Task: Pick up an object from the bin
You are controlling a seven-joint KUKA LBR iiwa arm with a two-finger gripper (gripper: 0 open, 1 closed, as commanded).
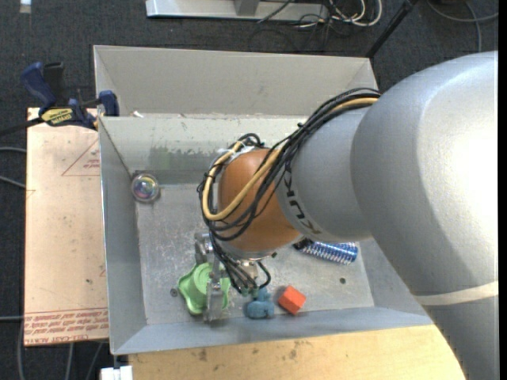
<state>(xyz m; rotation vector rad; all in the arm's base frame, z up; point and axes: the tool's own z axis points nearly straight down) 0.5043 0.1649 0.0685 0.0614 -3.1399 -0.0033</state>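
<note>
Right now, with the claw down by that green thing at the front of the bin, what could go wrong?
The claw sits low at the lumpy green piece, close to the grey metal bin's front wall; it might scrape that wall. The small blue lump and orange block lie right beside, so they could get nudged. Whether the green piece is gripped can't be seen; it may slip.

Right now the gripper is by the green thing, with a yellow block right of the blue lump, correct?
No: the camera view shows that block orange, not yellow; it is right of the blue lump, gripper by the green thing.
</note>
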